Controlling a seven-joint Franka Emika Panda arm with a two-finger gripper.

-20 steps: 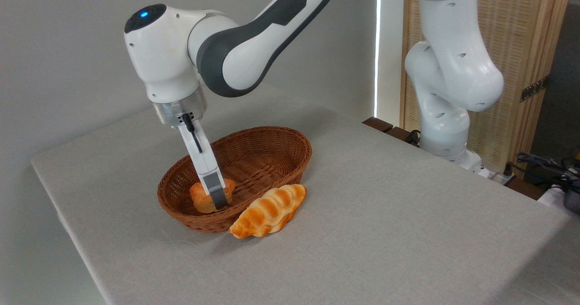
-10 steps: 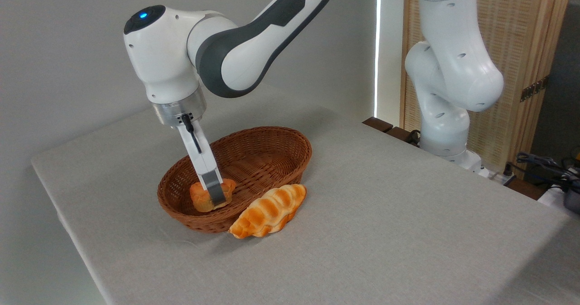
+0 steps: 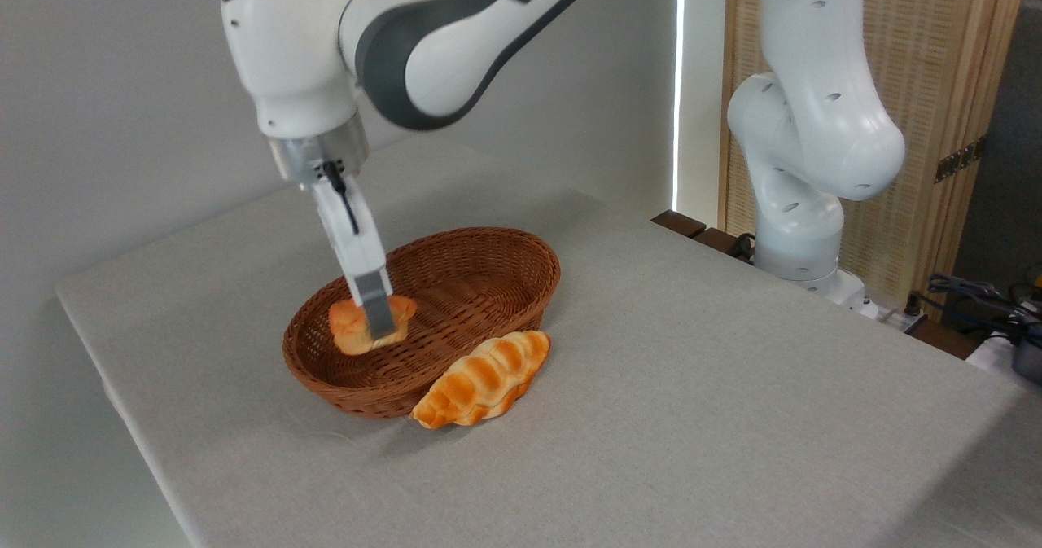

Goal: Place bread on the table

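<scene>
The jaws (image 3: 373, 324) pinch the little bun (image 3: 358, 326) above the basket (image 3: 488, 287), left of middle, and it could slip out before reaching the counter (image 3: 692, 385).

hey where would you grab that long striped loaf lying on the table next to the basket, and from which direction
Grip the loaf across its narrow width at the thick middle, coming straight down from above. It lies flat on the table with its tapered ends pointing lower left and upper right, and its back side rests against the basket. A side approach is therefore blocked there, so the fingers should close across the short axis.
</scene>
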